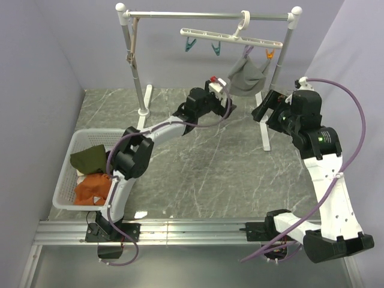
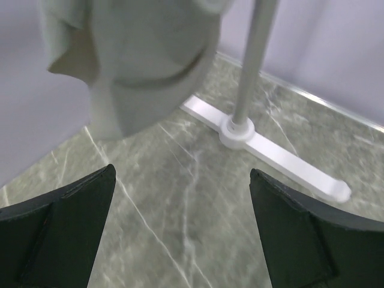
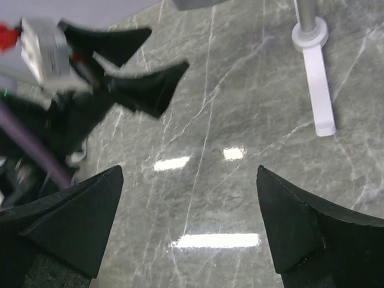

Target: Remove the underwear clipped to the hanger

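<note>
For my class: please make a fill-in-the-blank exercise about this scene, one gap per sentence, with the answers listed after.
1. Only ____ garment, the grey underwear, hangs from the hanger.
2. The basket holding the olive underwear is ____ in colour.
3. The left gripper and the right gripper both stand ____.
Missing words: one; white; open.

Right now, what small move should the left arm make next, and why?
Probably advance the open left gripper around the grey briefs and close. They hang clipped to the hanger, just ahead of its empty, spread jaws.
</note>
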Available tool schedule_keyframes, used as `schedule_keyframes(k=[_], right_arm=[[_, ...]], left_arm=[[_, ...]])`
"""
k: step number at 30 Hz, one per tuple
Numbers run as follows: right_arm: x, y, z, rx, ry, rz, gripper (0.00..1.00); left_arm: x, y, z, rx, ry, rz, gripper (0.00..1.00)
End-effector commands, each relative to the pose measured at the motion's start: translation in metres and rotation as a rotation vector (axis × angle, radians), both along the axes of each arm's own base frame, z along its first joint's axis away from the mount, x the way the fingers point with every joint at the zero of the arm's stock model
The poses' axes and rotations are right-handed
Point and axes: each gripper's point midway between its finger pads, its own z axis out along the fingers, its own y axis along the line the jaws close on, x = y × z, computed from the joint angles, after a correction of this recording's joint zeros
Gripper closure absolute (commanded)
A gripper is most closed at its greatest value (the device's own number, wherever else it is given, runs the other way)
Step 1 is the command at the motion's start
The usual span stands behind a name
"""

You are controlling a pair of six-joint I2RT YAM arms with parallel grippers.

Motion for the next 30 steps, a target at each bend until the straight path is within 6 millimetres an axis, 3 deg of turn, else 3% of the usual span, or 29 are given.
schedule_keyframes(k=[1,2,3,4,5,6,7,8,9,10,11,13,15,18,19,21,22,23,28,30], right_arm=[[-0.007,0.006,0.008,0.041,-0.046,0.033,0.02],[-0.008,0.007,0.005,0.046,-0.039,0.035,0.01],[-0.009,0.008,0.002,0.053,-0.028,0.034,0.02],[-0.011,0.008,0.0,0.056,-0.023,0.036,0.02],[-0.011,0.009,-0.001,0.056,-0.018,0.038,0.02],[-0.012,0.01,-0.002,0.057,-0.014,0.045,0.02],[-0.012,0.009,-0.003,0.051,-0.008,0.044,0.02],[-0.012,0.008,-0.004,0.046,-0.006,0.041,0.02],[-0.012,0.007,-0.005,0.035,-0.005,0.044,0.02],[-0.011,0.006,-0.007,0.027,0.003,0.042,0.02],[-0.01,0.006,-0.009,0.021,0.009,0.041,0.02],[-0.008,0.006,-0.011,0.009,0.018,0.047,0.02],[-0.004,0.007,-0.014,0.006,0.027,0.055,0.02],[0.001,0.012,-0.017,0.017,0.033,0.073,0.02],[0.002,0.012,-0.017,0.019,0.033,0.076,0.02],[0.005,0.014,-0.019,0.021,0.039,0.081,0.02],[0.005,0.015,-0.018,0.025,0.038,0.084,0.02],[0.006,0.015,-0.017,0.026,0.034,0.086,0.03],[0.002,0.013,-0.014,0.021,0.018,0.079,0.03],[-0.001,0.011,-0.013,0.016,0.009,0.074,0.03]], left_arm=[[0.021,-0.003,0.052,-0.165,-0.114,-0.118,0.0],[0.03,-0.001,0.072,-0.191,-0.156,-0.137,0.01],[0.037,-0.009,0.05,-0.179,-0.133,-0.166,0.01],[0.044,-0.011,0.041,-0.163,-0.122,-0.171,0.01],[0.054,-0.011,0.068,-0.193,-0.18,-0.173,0.01],[0.057,-0.02,0.038,-0.173,-0.155,-0.225,0.01],[0.058,-0.023,0.039,-0.201,-0.153,-0.251,0.01],[0.059,-0.019,0.063,-0.261,-0.227,-0.267,0.01],[0.064,-0.024,0.043,-0.267,-0.192,-0.287,0.0],[0.061,-0.029,0.043,-0.276,-0.186,-0.323,0.01],[0.059,-0.032,0.064,-0.3,-0.22,-0.341,0.0],[0.058,-0.037,0.043,-0.314,-0.196,-0.359,0.03],[0.054,-0.038,0.042,-0.324,-0.195,-0.376,0.09],[0.037,-0.042,0.042,-0.313,-0.176,-0.465,0.42],[0.034,-0.042,0.035,-0.303,-0.159,-0.483,0.66],[0.03,-0.039,0.05,-0.311,-0.182,-0.482,1.0],[0.028,-0.039,0.041,-0.307,-0.166,-0.478,1.0],[0.025,-0.037,0.054,-0.315,-0.186,-0.474,1.0],[0.018,-0.038,0.063,-0.31,-0.184,-0.49,1.0],[0.011,-0.032,0.082,-0.307,-0.205,-0.488,1.0]])
